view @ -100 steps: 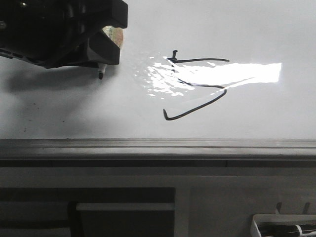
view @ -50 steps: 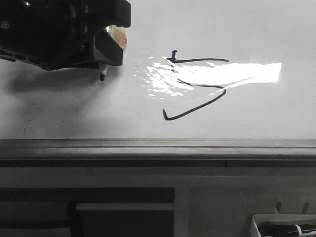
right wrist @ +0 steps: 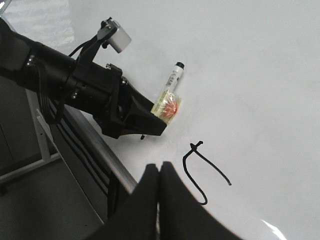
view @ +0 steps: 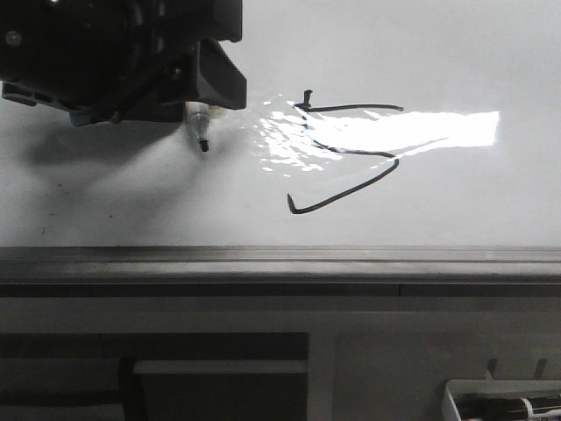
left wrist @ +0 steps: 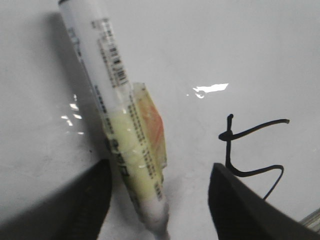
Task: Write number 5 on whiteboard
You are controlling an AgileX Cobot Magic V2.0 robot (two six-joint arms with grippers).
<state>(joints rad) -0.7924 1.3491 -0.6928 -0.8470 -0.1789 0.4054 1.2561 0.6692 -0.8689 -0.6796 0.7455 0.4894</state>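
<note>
The number 5 (view: 346, 153) is drawn in thin black strokes on the glossy whiteboard (view: 456, 53). It also shows in the left wrist view (left wrist: 250, 150) and the right wrist view (right wrist: 202, 170). My left gripper (view: 197, 101) hovers left of the number, with its jaws spread wide (left wrist: 160, 170). A white marker (left wrist: 125, 130) with a yellow-orange label lies loose between the fingers, touching neither that I can see. Its black tip (view: 203, 146) points toward the board's near edge. My right gripper (right wrist: 160, 172) is shut and empty, held up high outside the front view.
A grey metal edge rail (view: 280, 259) runs along the board's near side. Bright glare (view: 421, 130) covers part of the number. A white tray (view: 500, 403) holding a dark item sits low at the right, below the board. Cables run under the rail (right wrist: 75, 145).
My left gripper has shifted right toward the number and its jaws have opened. More of the marker now shows below it, and the tip has moved right and nearer the rail.
</note>
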